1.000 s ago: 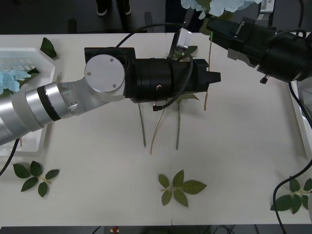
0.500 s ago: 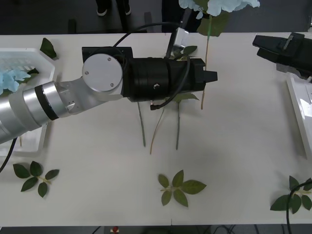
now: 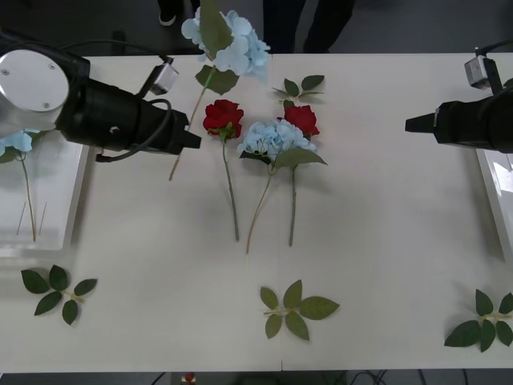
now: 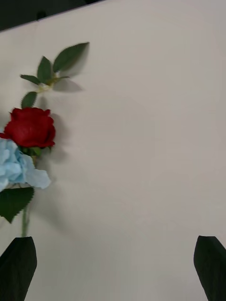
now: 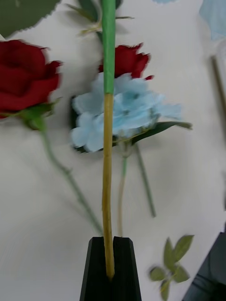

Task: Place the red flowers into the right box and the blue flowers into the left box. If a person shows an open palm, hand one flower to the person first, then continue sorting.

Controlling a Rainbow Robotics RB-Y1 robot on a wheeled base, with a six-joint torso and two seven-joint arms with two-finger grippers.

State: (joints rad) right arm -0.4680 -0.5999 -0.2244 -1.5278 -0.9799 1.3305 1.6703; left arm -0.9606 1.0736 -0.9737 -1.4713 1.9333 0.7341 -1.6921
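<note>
My left gripper (image 3: 191, 141) is shut on the long stem (image 5: 108, 155) of a blue flower whose pale head (image 3: 231, 42) hangs over the table's far edge. This gripper (image 5: 110, 256) is left of the flowers lying mid-table: two red flowers (image 3: 223, 116) (image 3: 301, 119) and another blue flower (image 3: 272, 138). The left box (image 3: 56, 233) holds a blue flower (image 3: 14, 143). My right gripper (image 3: 413, 124) is open over bare table, well right of the flowers and next to the right box (image 3: 490, 188). In its wrist view (image 4: 113, 256) a red flower (image 4: 30, 127) and a blue flower (image 4: 16, 167) show.
Green leaf sprigs lie at the front left (image 3: 56, 290), front middle (image 3: 295, 310), front right (image 3: 481, 325) and behind the red flowers (image 3: 298, 86). Bare table stretches between the flowers and the right box.
The right gripper drew back from the blue flower to the right. The left arm swung left with that flower, uncovering the flowers on the table.
</note>
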